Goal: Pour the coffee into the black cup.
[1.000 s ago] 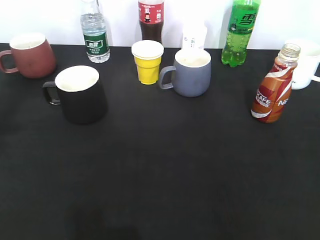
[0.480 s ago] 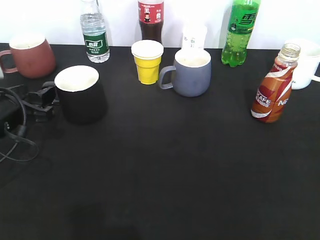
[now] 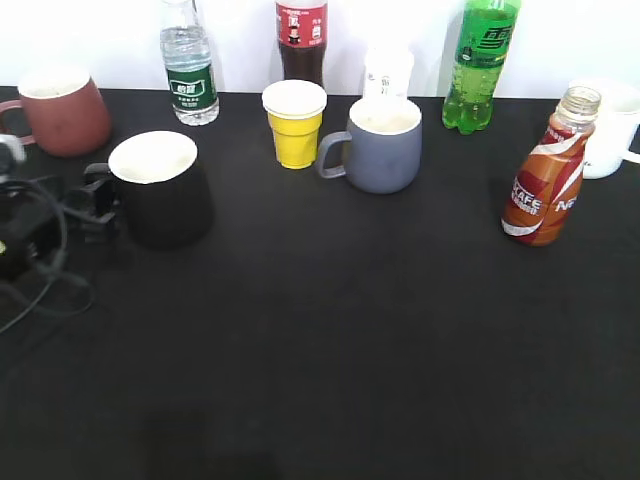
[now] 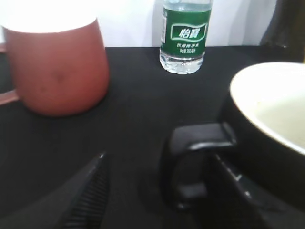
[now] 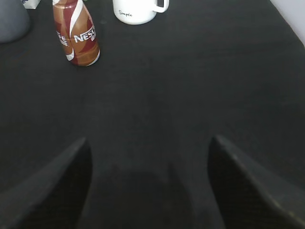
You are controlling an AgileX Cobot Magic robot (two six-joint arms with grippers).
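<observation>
At far left of the surface (image 3: 330, 340), the left claw (image 3: 95, 200) sits level with the black cup (image 3: 160, 190), fingers spread apart on either side of the cup's loop handle (image 4: 190, 162). Left wrist view: handle dead ahead, between the two fingers, one finger (image 4: 88, 195) left of it, the other low right against the cup wall; whether either finger touches the handle, cannot tell. Cup upright, white inside showing, no liquid seen in it.

Coffee bottle (image 3: 548, 170) stands upright at far right of the surface, cap off as far as the open neck shows, long axis vertical, well apart from the black cup with the grey-blue mug (image 3: 380, 145) and yellow paper cup (image 3: 295, 122) between them toward the back.

Right claw (image 5: 150, 191) not seen in the exterior view; right wrist view shows its fingers wide apart, nothing between them, bottle (image 5: 76, 36) ahead and to the left, white mug (image 5: 136, 9) just beyond it.

Judgement: right arm is the nearer one for the bottle, needs to go forward and left and close round the upright body side-on. Left arm is nearer the cup and looks set to grip the handle. Pour not yet begun.
</observation>
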